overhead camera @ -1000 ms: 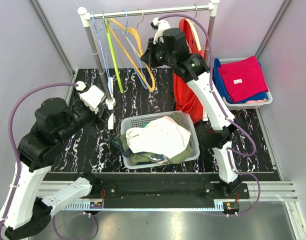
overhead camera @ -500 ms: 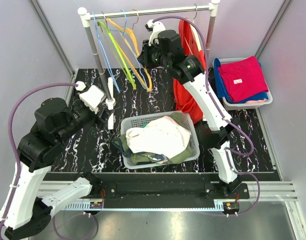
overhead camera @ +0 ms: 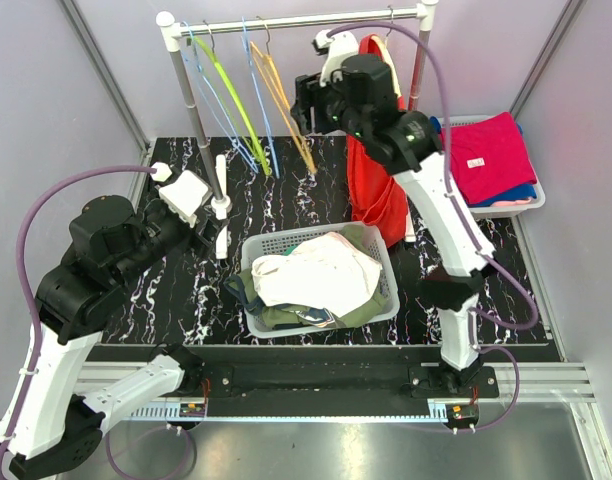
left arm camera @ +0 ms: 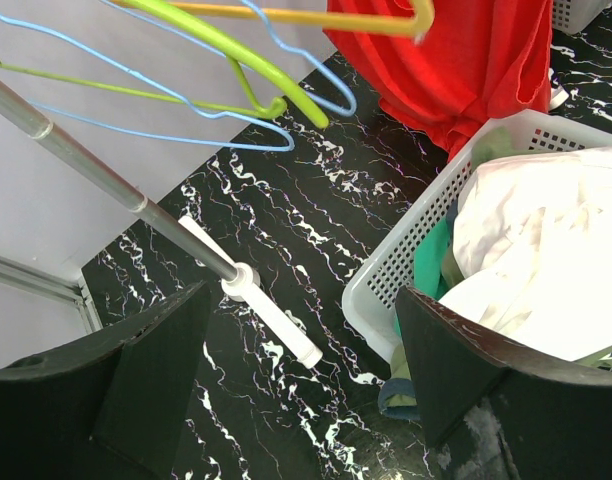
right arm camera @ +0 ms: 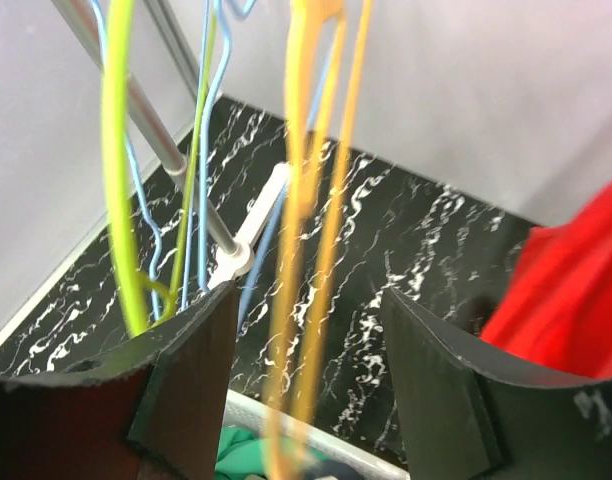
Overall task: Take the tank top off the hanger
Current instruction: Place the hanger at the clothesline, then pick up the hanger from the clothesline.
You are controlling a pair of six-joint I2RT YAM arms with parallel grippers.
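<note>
The red tank top (overhead camera: pixel 378 175) hangs on its hanger from the right end of the rack rod (overhead camera: pixel 306 20); it also shows as the red cloth (left arm camera: pixel 466 60) and at the right edge (right arm camera: pixel 576 290). My right gripper (overhead camera: pixel 304 105) is up beside the rod, just left of the tank top. Its jaws are open, and the blurred orange hanger (right arm camera: pixel 311 200) hangs loose between them in front of my right gripper (right arm camera: pixel 311 310). My left gripper (overhead camera: pixel 212 222) is up by the rack's left post. It is my left gripper (left arm camera: pixel 306 310) that stands open over bare table, holding nothing.
Bare green (overhead camera: pixel 231 100), blue (overhead camera: pixel 251 100) and orange (overhead camera: pixel 286 100) hangers hang on the rod's left half. A white basket (overhead camera: pixel 251 250) of clothes sits mid-table. A second basket (overhead camera: pixel 531 205) with red and blue clothes is at the right. The rack foot (left arm camera: pixel 271 315) lies below my left gripper.
My right gripper has opened and let go of the orange hanger, which still hangs between its jaws. The right arm shifted right. The left arm has not moved.
</note>
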